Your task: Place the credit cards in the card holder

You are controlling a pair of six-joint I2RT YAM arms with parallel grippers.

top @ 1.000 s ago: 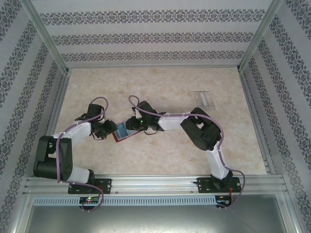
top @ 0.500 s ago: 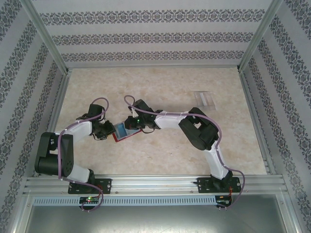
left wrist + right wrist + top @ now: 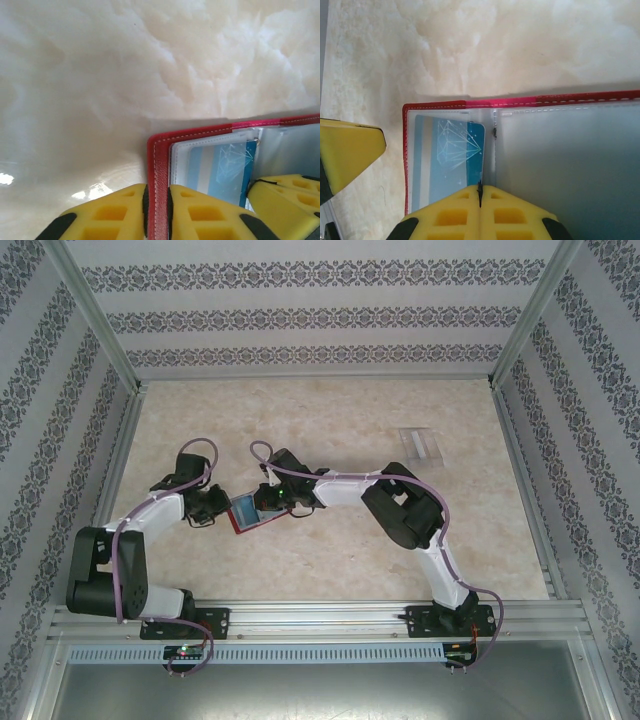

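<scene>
The jaws on our left arm were clamped on the wallet (image 3: 159,165). Their yellow fingers (image 3: 107,215) sat one on each side of the red left-hand edge, pinning that flap. The jaws on our right arm were pressed together, their fingertips (image 3: 452,217) meeting pad to pad over the wallet's middle fold, right at the lower corner of a blue card (image 3: 447,152) (whether a card edge or a pocket lip was nipped between them, we could not tell).

The wallet lay open and flat on the worktop (image 3: 330,570), left of centre, between the two arms. The blue card, with a pale diamond drawing on it, sat in the left-hand pocket, inside the red border and roughly square to it. The right-hand pocket looked grey and empty as far as the right wrist view reached.

So we judged the job partly done: one card was in or very nearly in, perhaps needing a last push to seat it. Something else lay well apart, at the far right of the worktop: a clear plastic tray, with no cards in it that we could make out. Any cards still left had yet to be fetched and slid in, with the left arm likely needed to hold the wallet steady.
</scene>
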